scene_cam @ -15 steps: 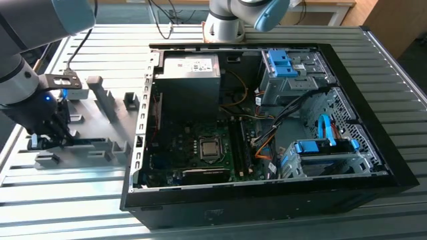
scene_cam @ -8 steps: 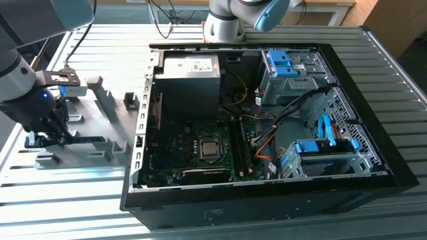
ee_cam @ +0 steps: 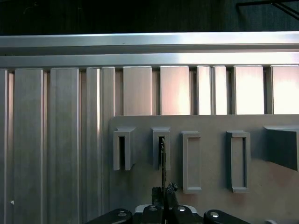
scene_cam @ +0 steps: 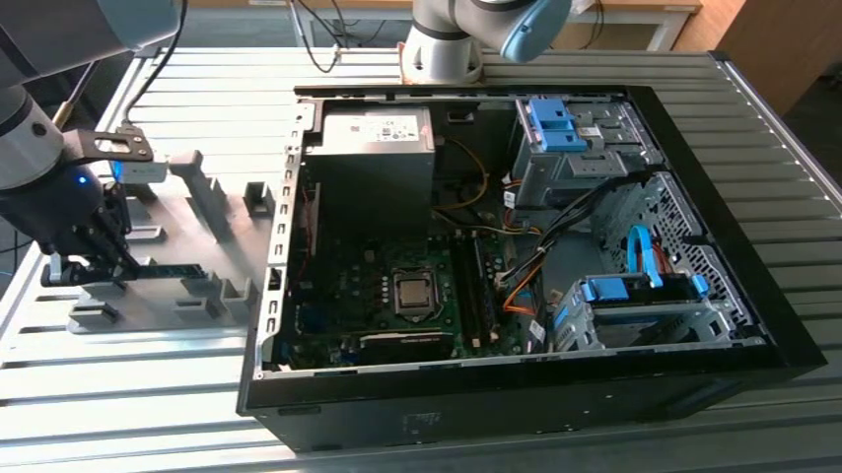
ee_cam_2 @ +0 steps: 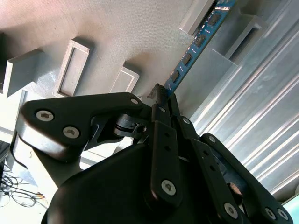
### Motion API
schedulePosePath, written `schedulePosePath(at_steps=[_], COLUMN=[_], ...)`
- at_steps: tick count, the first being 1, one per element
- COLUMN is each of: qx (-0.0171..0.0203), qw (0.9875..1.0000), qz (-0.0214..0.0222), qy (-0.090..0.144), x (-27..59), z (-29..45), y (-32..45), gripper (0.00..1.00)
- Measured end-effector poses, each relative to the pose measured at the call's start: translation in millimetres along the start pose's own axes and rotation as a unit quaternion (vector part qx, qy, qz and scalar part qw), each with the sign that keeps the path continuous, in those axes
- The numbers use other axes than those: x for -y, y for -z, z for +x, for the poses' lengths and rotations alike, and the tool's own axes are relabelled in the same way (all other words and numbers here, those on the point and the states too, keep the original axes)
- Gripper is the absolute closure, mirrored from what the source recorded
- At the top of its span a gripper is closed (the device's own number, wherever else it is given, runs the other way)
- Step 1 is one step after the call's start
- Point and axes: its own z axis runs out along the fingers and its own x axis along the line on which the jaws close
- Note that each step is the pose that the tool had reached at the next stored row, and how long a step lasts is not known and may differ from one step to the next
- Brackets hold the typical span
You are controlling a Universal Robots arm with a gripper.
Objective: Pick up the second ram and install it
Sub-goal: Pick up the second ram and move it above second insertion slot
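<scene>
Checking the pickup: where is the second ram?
At the exterior view's left, the second ram stands on edge in the grey slotted holder beside the computer case, pincer closed on one end.

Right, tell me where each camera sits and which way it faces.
Exterior view: off the arm, looking down on the ribbed metal table, open black computer case and grey plastic slotted holder; the arm's gripper shows at the exterior view's left.
Second wrist view: rides the arm, looking along the gripper's black links to the long thin blue-green ram stick it clamps.
First wrist view: rides the arm, facing the holder squarely; the gripper shows, the stick edge-on in it.
Shared: both wrist views show gripper, stick and holder.
</scene>
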Motion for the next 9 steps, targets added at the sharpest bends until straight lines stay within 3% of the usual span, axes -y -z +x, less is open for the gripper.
schedulePosePath(at_steps=[9], qx=[0.0], qw=[1.0], qz=[0.0], qy=[0.0], x=[0.0], z=[0.0], y=[0.3], gripper=[0.86])
